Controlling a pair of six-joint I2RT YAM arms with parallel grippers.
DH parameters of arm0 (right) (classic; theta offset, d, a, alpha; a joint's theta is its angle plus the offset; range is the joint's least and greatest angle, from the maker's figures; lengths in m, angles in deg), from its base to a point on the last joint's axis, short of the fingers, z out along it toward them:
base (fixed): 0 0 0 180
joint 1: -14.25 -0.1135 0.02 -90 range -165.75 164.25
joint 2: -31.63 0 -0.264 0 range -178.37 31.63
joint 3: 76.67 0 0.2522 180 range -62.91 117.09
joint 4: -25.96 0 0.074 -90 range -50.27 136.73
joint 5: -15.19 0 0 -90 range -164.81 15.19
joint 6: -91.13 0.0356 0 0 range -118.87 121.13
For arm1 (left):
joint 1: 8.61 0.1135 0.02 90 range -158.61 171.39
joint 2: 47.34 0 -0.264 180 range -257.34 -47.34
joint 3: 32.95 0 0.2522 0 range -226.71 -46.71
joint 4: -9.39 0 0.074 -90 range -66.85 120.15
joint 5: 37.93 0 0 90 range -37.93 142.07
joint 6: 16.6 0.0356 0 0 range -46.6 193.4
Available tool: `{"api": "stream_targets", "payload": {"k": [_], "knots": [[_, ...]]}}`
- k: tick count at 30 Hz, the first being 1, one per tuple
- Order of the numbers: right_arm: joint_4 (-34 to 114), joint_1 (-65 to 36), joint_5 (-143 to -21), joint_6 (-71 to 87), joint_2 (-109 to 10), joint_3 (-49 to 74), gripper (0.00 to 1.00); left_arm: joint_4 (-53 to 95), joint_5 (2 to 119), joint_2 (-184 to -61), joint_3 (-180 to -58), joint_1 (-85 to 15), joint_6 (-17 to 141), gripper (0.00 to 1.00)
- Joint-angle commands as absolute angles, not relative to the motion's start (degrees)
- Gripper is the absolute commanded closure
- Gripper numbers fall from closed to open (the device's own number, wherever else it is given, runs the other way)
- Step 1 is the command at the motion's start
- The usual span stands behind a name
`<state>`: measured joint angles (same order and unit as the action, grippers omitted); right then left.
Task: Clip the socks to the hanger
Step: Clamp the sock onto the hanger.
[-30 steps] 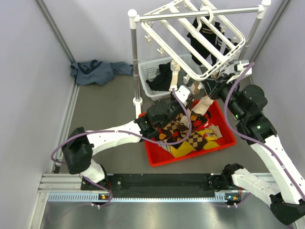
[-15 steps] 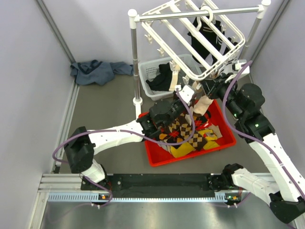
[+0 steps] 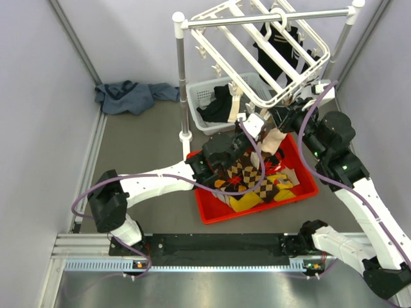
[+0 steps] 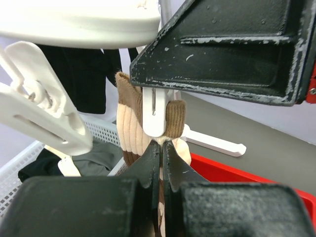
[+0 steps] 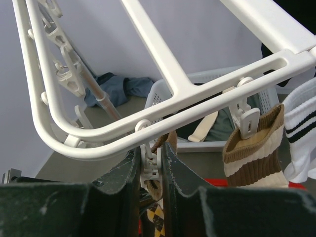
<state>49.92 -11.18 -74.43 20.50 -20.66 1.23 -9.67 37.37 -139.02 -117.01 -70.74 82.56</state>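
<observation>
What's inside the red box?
Diamond-patterned socks in brown, orange and yellow fill the red box. The left arm hangs over its far corner, so what lies beneath there is hidden.

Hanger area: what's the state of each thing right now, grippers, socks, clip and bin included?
Large white plastic drying hanger: hung from the rod, tilted.
Right gripper: shut on small white clip.
Left gripper: shut on brown, tan and cream sock, cuff raised to that clip.
Brown-striped sock: clipped, hanging.
Red plastic bin: holds more argyle socks.
</observation>
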Motion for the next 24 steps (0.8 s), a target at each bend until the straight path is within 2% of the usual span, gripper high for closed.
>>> {"api": "stream_targets", "payload": {"k": [1,6,9,10,14,15,18,19,24], "knots": [[49.3,-11.0,-73.3,21.2,-20.8,2.5,0.99,-13.2,37.2,-139.0,-120.2,-71.4,83.6,1.0],[48.8,-11.1,-73.5,21.3,-20.8,2.2,0.98,-13.2,36.9,-139.5,-120.5,-71.5,83.6,1.0],[48.2,-11.1,-73.5,21.3,-20.7,1.9,0.89,-13.4,37.0,-139.7,-120.8,-71.7,83.2,1.0],[48.1,-11.0,-73.3,21.3,-20.3,1.8,0.81,-13.4,37.0,-139.7,-120.8,-71.7,83.1,1.0],[47.3,-11.0,-72.3,21.3,-19.6,0.9,0.64,-13.5,36.9,-139.5,-120.7,-71.8,83.0,0.97],[47.2,-11.0,-71.8,21.3,-19.6,0.8,0.63,-13.5,36.8,-139.5,-120.5,-71.9,83.0,0.95],[47.0,-11.0,-71.2,20.8,-19.3,0.6,0.57,-13.6,36.5,-139.1,-120.2,-71.8,82.8,0.79],[47.0,-11.0,-70.9,20.6,-19.4,0.6,0.54,-13.7,36.5,-138.8,-120.0,-71.8,82.5,0.7],[47.0,-11.0,-68.4,19.4,-19.3,0.5,0.53,-14.1,36.4,-136.3,-117.4,-71.8,81.7,0.53]]}}
